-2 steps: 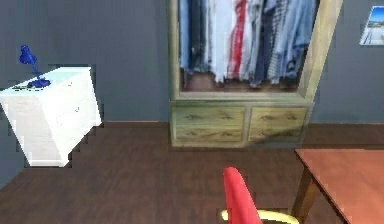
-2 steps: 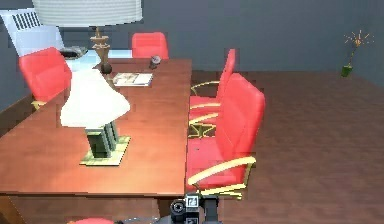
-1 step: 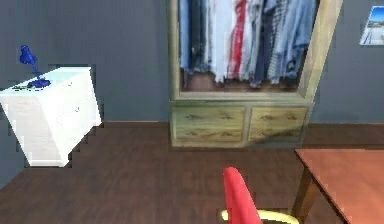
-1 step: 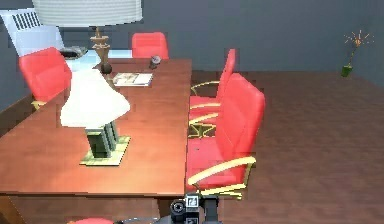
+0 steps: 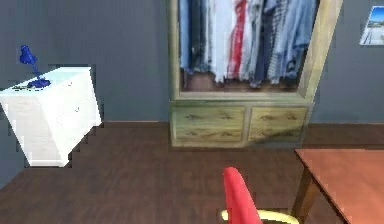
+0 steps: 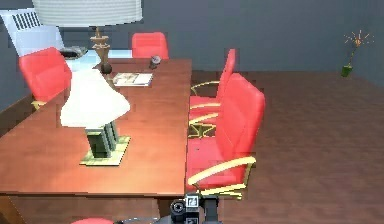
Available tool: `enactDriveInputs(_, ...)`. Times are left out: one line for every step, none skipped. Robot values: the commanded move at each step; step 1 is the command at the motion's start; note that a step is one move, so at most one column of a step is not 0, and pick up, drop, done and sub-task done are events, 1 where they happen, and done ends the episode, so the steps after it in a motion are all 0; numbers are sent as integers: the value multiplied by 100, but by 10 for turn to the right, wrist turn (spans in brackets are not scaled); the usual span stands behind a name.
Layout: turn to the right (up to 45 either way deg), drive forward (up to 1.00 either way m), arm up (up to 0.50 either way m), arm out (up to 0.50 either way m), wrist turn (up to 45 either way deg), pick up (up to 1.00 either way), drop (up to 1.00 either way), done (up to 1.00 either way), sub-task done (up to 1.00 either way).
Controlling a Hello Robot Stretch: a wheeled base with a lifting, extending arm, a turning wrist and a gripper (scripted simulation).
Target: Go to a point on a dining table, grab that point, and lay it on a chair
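At the arm side view's bottom edge the dark gripper (image 6: 177,210) sits by the near end of the long brown wooden dining table (image 6: 155,120); I cannot tell how its fingers stand or whether it holds anything. On that table stands a white-shaded lamp (image 6: 93,105), with a red padded chair (image 6: 235,120) beside it. The forward view offers instead a white dresser (image 5: 50,115) and, farther, a wooden wardrobe of hanging clothes (image 5: 245,70).

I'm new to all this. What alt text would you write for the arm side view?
A long brown dining table ringed by red chairs, with a white-shaded lamp standing on its near half and a larger lamp at the far end. A flat book lies near the far lamp; the robot's tool peeks in at the bottom edge.
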Motion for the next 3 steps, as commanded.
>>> enactDriveInputs(0,0,10,0,0,0,0,0,0)
enactDriveInputs(0,0,0,-8,0,0,0,0,0)
enactDriveInputs(0,0,0,0,0,0,0,100,0)
